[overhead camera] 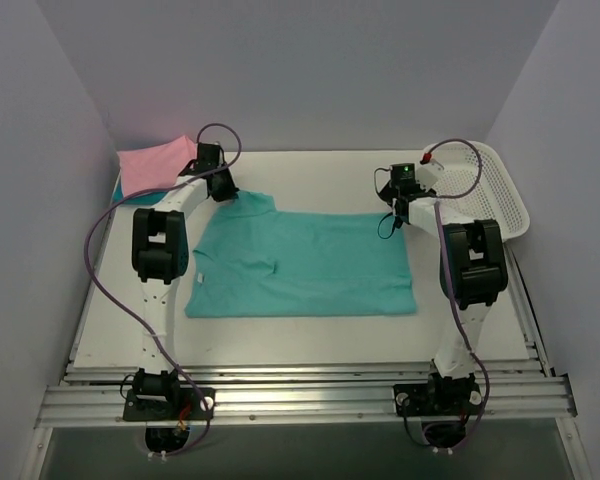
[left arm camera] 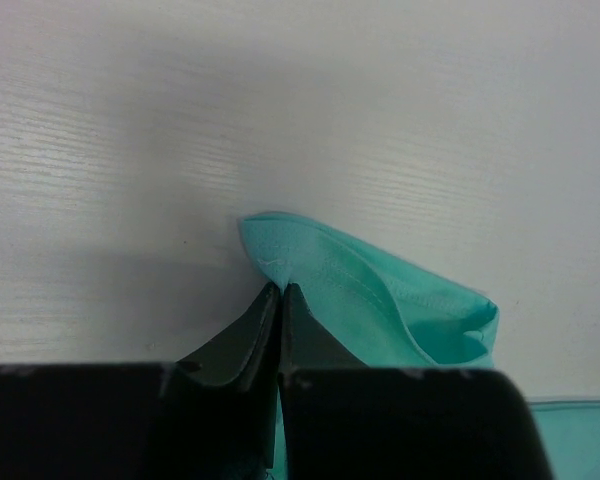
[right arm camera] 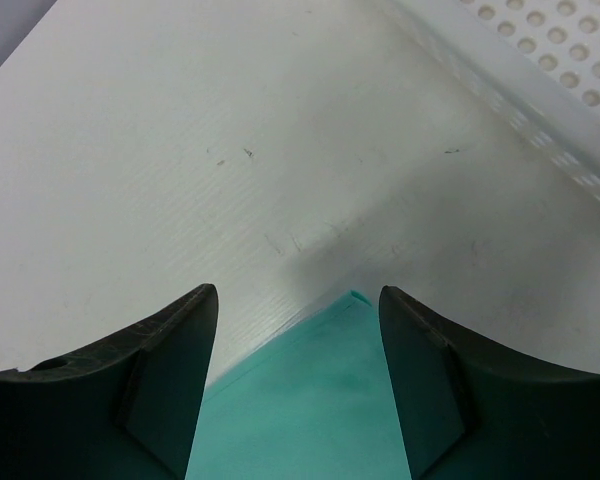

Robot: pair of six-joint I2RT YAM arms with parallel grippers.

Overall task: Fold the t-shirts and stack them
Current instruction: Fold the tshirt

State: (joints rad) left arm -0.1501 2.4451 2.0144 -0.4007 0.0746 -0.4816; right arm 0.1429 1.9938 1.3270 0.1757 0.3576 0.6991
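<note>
The teal-green t-shirt (overhead camera: pixel 310 265) lies spread flat across the middle of the tabletop (overhead camera: pixel 310 340), lengthwise from left to right, with a few wrinkles near its left end. It is thin, light, limp cloth. It should drape and slide easily over the smooth board, and it will sag wherever it is not held. The far corners look like the sensible places to take it, pinching a doubled edge or hem so that the weave does not slip out.

The left gripper (left arm camera: pixel 278 288) is clamped tight on a raised fold at the shirt's far-left corner. The cloth bunches into a small peak just ahead of the pressed-together fingertips. The left arm reaches up the left side of the table, elbow bent high, wrist angled inward.

The right gripper (right arm camera: pixel 298 295) is spread wide and holds nothing. It straddles the far-right corner of the shirt from above. The right arm is stretched up the right side with its wrist tipped down.

A folded pink t-shirt (overhead camera: pixel 155 160) sits in the far-left corner, and a white mesh basket (overhead camera: pixel 500 200) sits at the far-right corner.
</note>
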